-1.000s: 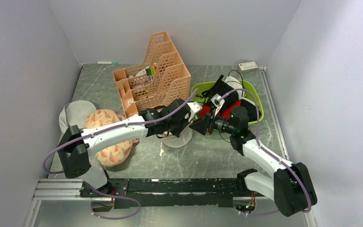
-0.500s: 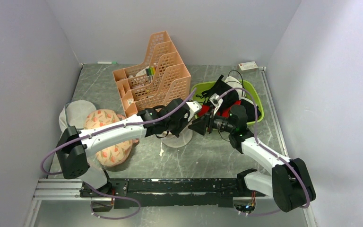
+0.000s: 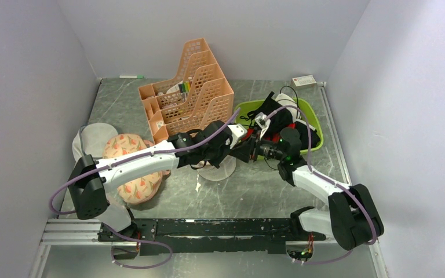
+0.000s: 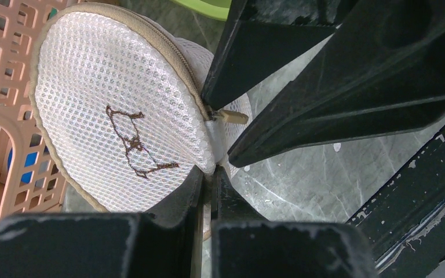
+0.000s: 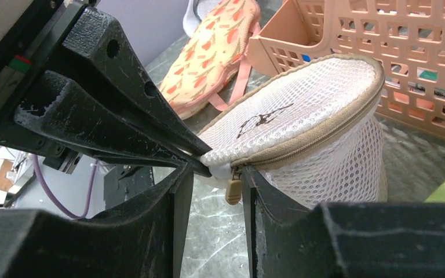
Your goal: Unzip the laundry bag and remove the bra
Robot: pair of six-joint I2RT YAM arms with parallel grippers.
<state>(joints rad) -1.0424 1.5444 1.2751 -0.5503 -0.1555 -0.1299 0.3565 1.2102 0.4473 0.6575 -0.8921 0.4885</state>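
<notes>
The laundry bag (image 4: 116,116), white mesh with a beige zipper rim and a dark bra icon on its round face, stands on the table (image 3: 255,191) in front of the organiser. My left gripper (image 4: 213,171) is shut on the white tab at the bag's edge, right beside the zipper's end. Facing it, my right gripper (image 5: 216,169) is open, one finger on each side of the beige zipper pull (image 5: 233,191), which hangs close to the right-hand finger (image 5: 255,191) and is not pinched. The zipper looks closed. The bra is hidden.
A peach slotted organiser (image 3: 188,98) stands just behind the bag. A green tub (image 3: 314,128) with black and red garments is at the right. A floral pouch (image 3: 133,174) and a greyish round bag (image 3: 92,139) lie at the left.
My right gripper has barely moved, staying beside the left gripper and the bag's zipper pull. The left gripper has kept its hold and place.
</notes>
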